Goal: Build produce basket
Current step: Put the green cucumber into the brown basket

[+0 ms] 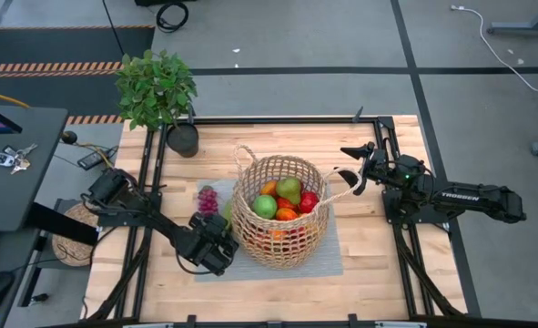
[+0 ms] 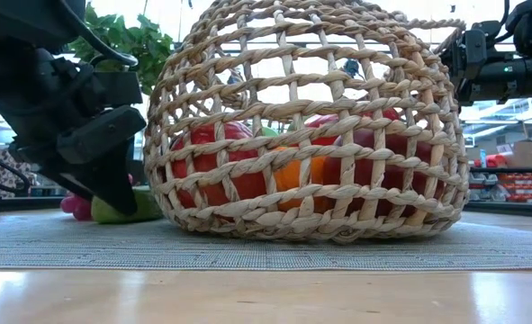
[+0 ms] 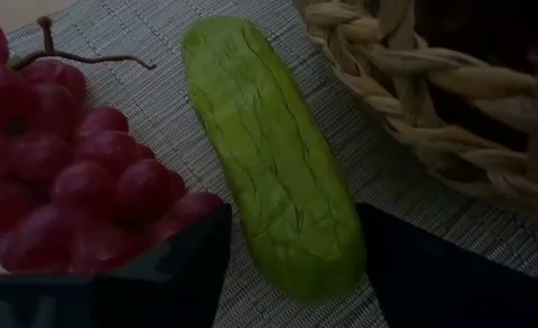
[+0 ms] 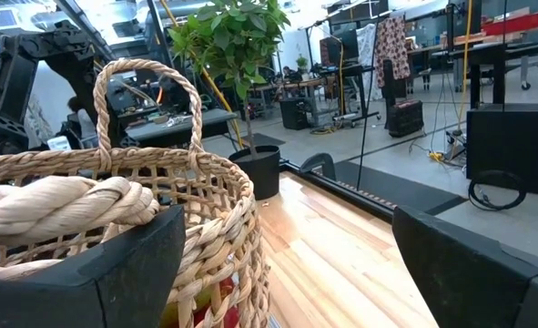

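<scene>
The wicker basket stands on a grey mat at mid-table and holds produce: a green apple, a pear, a red apple and oranges. Left of it, on the mat, lie purple grapes and a green cucumber. My left gripper slants down over the cucumber's near end, closing on it. My right gripper hovers open and level at the basket's right rim, beside its rope handle. My left gripper straddles the cucumber's near end with its two fingers, one finger beside each long side. The fingers slant down from the table's near left and run along it. The cucumber lies flat on the mat. I cannot tell whether my right gripper touches the rope handle.
A potted plant in a black pot stands at the far left corner of the table. The grapes lie right beside my left gripper's finger. Bare wood shows in front of the mat and to the basket's right.
</scene>
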